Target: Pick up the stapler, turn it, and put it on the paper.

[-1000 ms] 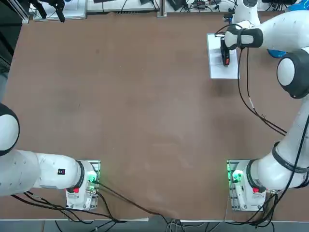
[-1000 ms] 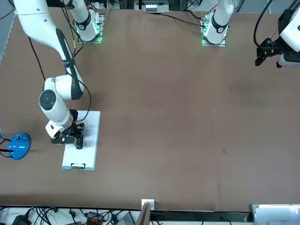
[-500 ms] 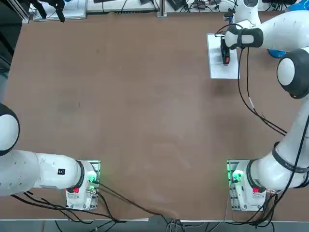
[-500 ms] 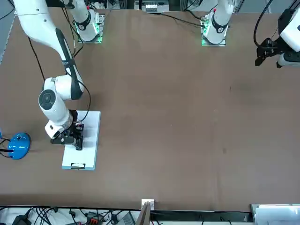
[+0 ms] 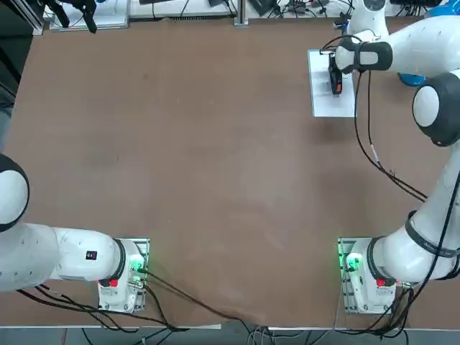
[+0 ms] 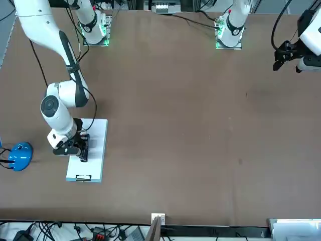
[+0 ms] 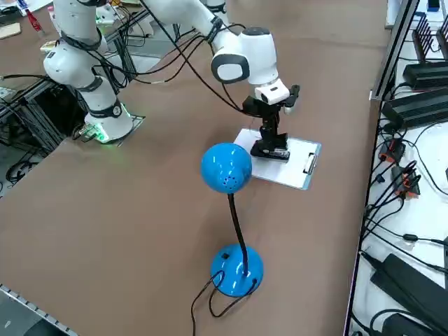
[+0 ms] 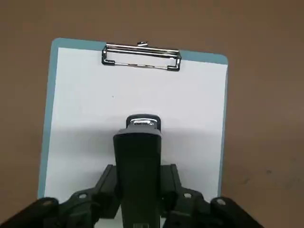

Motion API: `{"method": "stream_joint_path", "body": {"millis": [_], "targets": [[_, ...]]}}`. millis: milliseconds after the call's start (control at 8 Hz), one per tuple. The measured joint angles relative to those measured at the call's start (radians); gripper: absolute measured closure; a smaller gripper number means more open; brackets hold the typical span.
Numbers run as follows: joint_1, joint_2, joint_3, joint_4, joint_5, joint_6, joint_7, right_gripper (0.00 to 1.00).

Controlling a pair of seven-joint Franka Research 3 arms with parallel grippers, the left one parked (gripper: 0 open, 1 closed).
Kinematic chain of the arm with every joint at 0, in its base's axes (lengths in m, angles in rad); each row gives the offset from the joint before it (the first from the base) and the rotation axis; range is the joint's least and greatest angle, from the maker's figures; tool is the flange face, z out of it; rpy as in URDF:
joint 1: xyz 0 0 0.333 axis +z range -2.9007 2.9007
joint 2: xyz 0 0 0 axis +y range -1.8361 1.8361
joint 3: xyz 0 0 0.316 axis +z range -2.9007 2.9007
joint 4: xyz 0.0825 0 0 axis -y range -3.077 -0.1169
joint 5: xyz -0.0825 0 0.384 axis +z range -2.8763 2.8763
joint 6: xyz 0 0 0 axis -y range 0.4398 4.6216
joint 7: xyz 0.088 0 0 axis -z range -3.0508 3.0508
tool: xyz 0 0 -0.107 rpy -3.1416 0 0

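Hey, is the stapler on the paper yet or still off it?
Over the paper, lengthwise, nose toward the clip. The stapler is clamped in the right gripper; whether it rests on the sheet, cannot tell.

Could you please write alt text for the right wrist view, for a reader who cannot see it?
The right pincer is shut on a black stapler over a white paper, with the stapler's tip pointing at the metal clip. Brown table surrounds the sheet.

Glossy white right arm (image 5: 431, 43), black tool (image 8: 137, 190), trailing black cables (image 5: 374, 154)
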Motion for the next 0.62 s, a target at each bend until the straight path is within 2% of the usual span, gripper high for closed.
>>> {"method": "stream_joint_path", "body": {"millis": [625], "targets": [[-0.005,0.008,0.008,0.001,0.025,0.01,0.0,0.59]]}}
